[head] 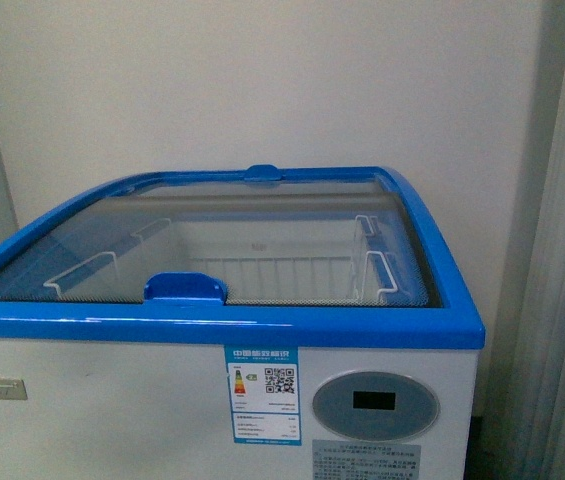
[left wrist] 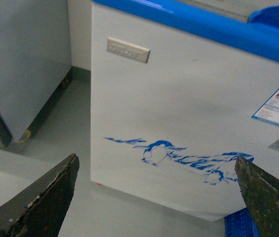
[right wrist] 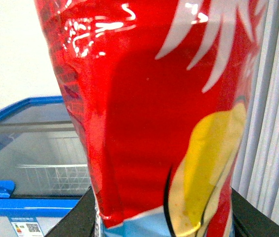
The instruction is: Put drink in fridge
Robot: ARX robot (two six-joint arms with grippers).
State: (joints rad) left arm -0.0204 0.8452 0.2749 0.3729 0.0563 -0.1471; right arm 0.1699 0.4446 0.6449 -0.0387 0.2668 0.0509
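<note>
The fridge (head: 102,400) is a white chest cooler with a blue top rim, a curved glass lid and an oval grey display (head: 375,403). It fills the front view; neither arm shows there. My right gripper (right wrist: 161,217) is shut on the drink (right wrist: 144,108), whose red wrap label with yellow and white marks fills the right wrist view; its cap is out of view. The fridge (right wrist: 30,205) lies behind the drink there. My left gripper (left wrist: 156,197) is open and empty, facing the fridge's white front (left wrist: 193,108) with the blue penguin decal (left wrist: 159,150).
Blue lid handles sit at the near edge (head: 184,287) and far edge (head: 263,172) of the glass. White wire baskets (head: 282,265) show inside. A grey cabinet (left wrist: 20,64) stands beside the fridge. A blue basket (left wrist: 238,224) is at floor level. A curtain (head: 562,300) hangs on the right.
</note>
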